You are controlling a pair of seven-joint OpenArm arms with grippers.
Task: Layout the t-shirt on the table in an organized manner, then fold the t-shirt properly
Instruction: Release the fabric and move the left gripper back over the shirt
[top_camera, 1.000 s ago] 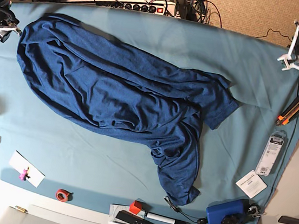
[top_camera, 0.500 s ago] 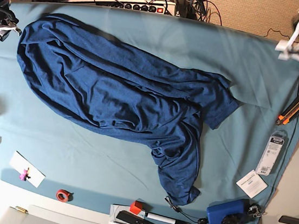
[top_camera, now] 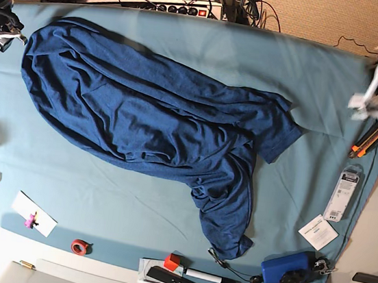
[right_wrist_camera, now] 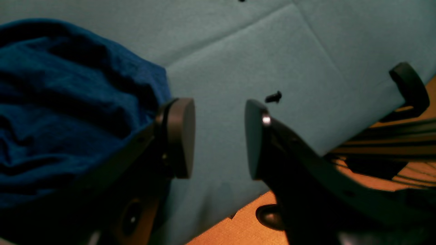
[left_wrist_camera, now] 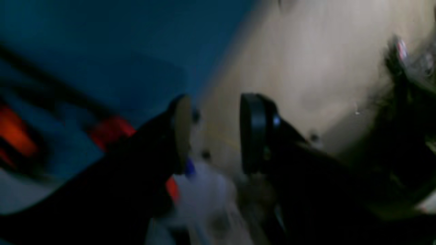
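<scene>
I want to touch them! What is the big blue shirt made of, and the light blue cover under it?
The t-shirt looks like soft knit fabric, probably cotton jersey: matte, speckled dark blue, slumped in loose folds and wrinkles. The table cover looks like a thin, smooth woven or felt-like cloth: flat, light teal, not shiny, with faint straight crease lines. The exact fibre cannot be told from looking.

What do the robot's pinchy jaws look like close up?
Each gripper has two black curved arms ending in flat, upright, elongated pads with rounded corners. On the right gripper the pads look dark grey-brown, and one has a small shiny spot. The left gripper looks the same shape, but its picture is blurry, with one paler pad face.
</scene>
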